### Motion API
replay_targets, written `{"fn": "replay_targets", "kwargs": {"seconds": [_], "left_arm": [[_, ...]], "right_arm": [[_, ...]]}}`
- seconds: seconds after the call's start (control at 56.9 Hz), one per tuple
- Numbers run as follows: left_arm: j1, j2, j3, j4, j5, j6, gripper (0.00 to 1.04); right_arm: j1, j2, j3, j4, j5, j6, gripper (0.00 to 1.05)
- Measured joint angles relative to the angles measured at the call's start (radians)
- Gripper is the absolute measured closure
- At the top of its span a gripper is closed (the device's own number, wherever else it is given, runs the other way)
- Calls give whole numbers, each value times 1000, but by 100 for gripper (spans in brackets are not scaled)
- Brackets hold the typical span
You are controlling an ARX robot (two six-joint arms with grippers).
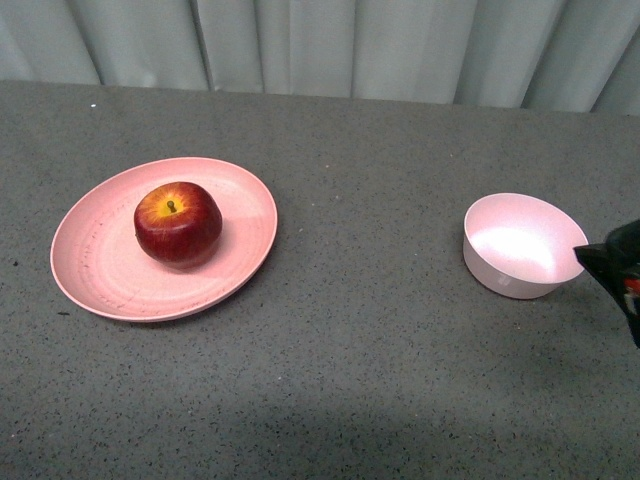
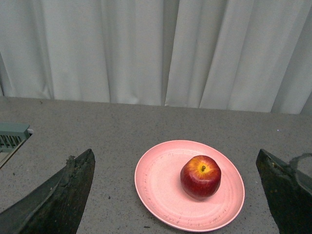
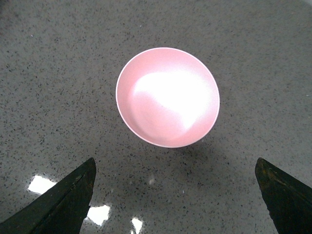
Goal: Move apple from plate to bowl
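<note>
The dark-red apple (image 1: 178,222) with a yellow patch at its stem sits upright on the wide salmon-pink plate (image 1: 95,265) at the left of the table. The small pale pink bowl (image 1: 520,245) stands empty at the right. My left gripper (image 2: 178,195) is open and empty, off the front view, with the apple (image 2: 200,176) and plate (image 2: 158,178) between and ahead of its fingers. My right gripper (image 3: 175,195) is open and empty, above the table just short of the bowl (image 3: 167,96). Its dark tip (image 1: 618,272) shows at the front view's right edge, beside the bowl.
The grey speckled table (image 1: 370,330) runs back to a pale curtain (image 1: 320,45). A grey-green vented object (image 2: 10,137) lies at the table's edge in the left wrist view.
</note>
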Motion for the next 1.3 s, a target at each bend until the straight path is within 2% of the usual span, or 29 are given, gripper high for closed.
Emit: {"fn": "replay_targets", "kwargs": {"seconds": [0.369, 0.913, 1.036, 1.142, 1.3], "left_arm": [[0, 0, 0, 0, 0, 0, 7], [0, 0, 0, 0, 0, 0, 7], [0, 0, 0, 0, 0, 0, 7], [0, 0, 0, 0, 0, 0, 7], [0, 0, 0, 0, 0, 0, 7]], "right_arm": [[26, 386, 282, -113, -11, -6, 9], [72, 605, 499, -238, -21, 17, 10], [80, 624, 515, -241, -13, 18, 27], [84, 636, 529, -251, 2, 19, 50], [84, 642, 533, -263, 9, 19, 73]]}}
